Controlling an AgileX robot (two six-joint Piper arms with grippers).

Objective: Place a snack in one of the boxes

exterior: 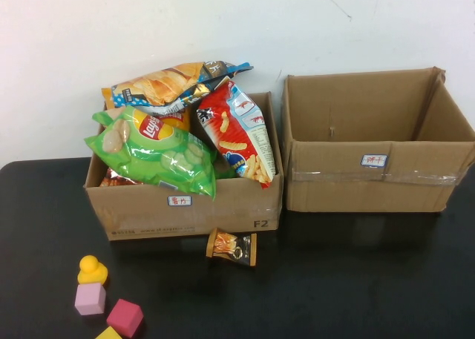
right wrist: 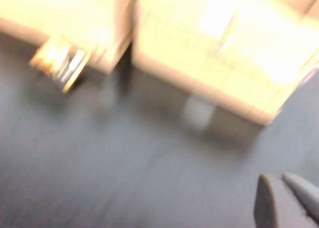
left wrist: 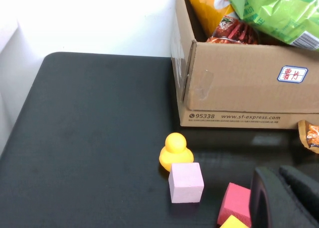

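Black table (exterior: 356,280) holds the small snack (exterior: 232,247) before the full box (exterior: 185,209); right gripper (right wrist: 286,200) and left gripper (left wrist: 281,198) are both closed and empty, the left looking nearer.

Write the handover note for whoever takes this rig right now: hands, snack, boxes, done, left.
Left hand: shut, empty, well above the table near the toy blocks and duck.
Right hand: shut, empty, above the table in front of the boxes.
Snack: small orange packet on the table, against the front of the left box.
Left box: heaped with chip bags. Right box: no contents visible.
Done: nothing; snack not yet grasped.
Left: pick up the snack, drop it in a box; the right box likely has more room.
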